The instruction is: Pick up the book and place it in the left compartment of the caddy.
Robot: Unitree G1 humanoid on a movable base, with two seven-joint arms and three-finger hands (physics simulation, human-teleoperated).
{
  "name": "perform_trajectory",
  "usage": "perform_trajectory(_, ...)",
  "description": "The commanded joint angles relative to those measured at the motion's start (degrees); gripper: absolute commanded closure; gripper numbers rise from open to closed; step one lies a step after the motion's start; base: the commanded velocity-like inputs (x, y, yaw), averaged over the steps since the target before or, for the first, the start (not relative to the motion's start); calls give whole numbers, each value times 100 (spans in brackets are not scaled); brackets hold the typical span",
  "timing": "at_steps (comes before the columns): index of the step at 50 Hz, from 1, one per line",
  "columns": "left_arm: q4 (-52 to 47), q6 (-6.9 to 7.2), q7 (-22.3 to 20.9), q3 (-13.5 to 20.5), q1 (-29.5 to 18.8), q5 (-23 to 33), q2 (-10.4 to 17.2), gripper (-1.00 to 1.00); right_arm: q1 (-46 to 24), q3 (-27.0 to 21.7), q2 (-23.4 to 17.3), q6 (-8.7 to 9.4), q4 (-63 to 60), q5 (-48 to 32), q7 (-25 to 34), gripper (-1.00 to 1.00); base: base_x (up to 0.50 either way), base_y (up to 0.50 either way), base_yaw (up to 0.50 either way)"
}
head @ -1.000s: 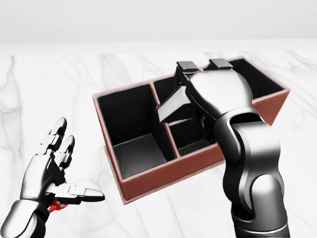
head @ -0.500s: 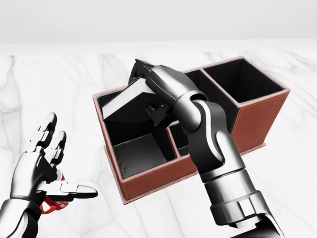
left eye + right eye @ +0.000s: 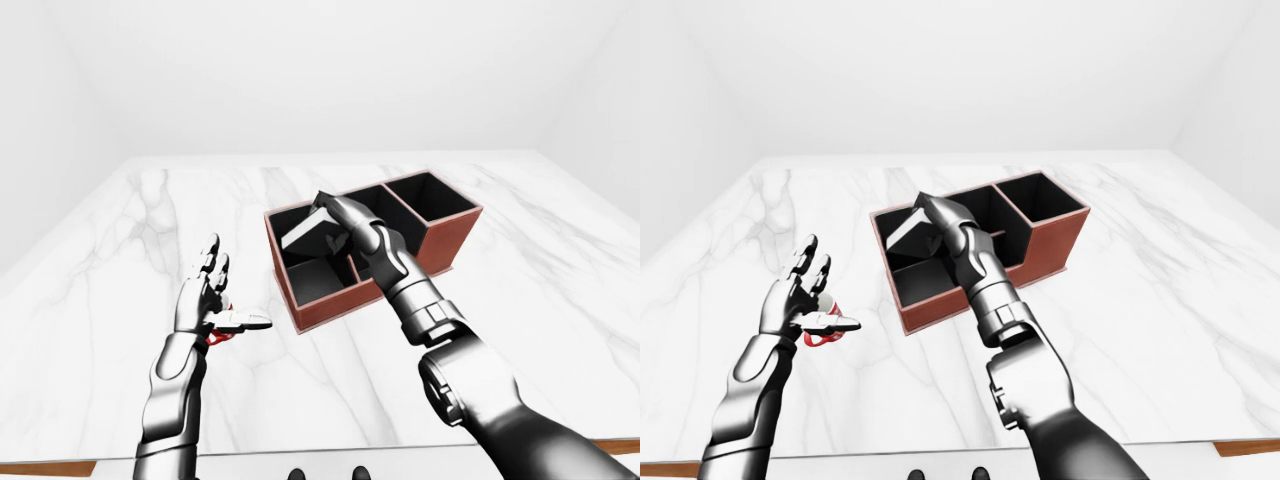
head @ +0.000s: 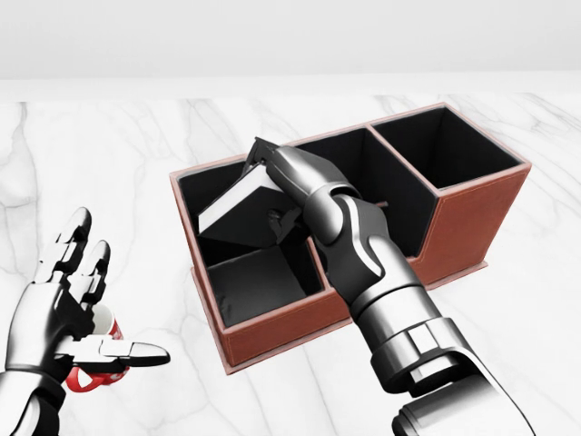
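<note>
The red-brown caddy (image 4: 290, 331) with black compartments stands on the white marble table (image 4: 109, 163), in the middle of the head view. My right hand (image 4: 270, 186) is shut on the black book (image 4: 231, 202), whose white page edge shows. The book is tilted, with its lower end down inside the caddy's left compartment (image 4: 259, 286) and its upper corner above the rim. My left hand (image 4: 91, 300) is open and empty at the lower left, apart from the caddy.
A red mug (image 4: 91, 374) stands on the table just behind my left hand, partly hidden. The caddy's middle (image 4: 363, 182) and right (image 4: 449, 145) compartments hold nothing. The table's near edge (image 3: 60, 465) shows at the bottom of the left-eye view.
My right hand carried the book from over the middle compartments leftward, then lowered it into the left compartment. My left hand drifted to the left, uncovering more of the red mug.
</note>
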Motion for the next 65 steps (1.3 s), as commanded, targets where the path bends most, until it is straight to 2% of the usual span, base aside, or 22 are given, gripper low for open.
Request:
perform_trajectory(1, -82, 0, -33, 36, 46, -26, 4, -100, -249, -35, 45, 0, 272, -91, -263, 100, 0, 0, 0)
perform_trajectory(26, -111, 0, -59, 84, 20, -77, 25, -100, -692, 170, 414, 0, 1726, -991, -661, 100, 0, 0, 0)
perform_trajectory(45, -214, 0, -63, 118, 45, -134, 34, -100, -659, 208, 598, 0, 1975, -1267, -691, 100, 0, 0, 0)
perform_trajectory(65, -196, 0, -73, 103, 51, -111, 28, -100, -595, 214, 604, 0, 2101, -1424, -793, 100, 0, 0, 0)
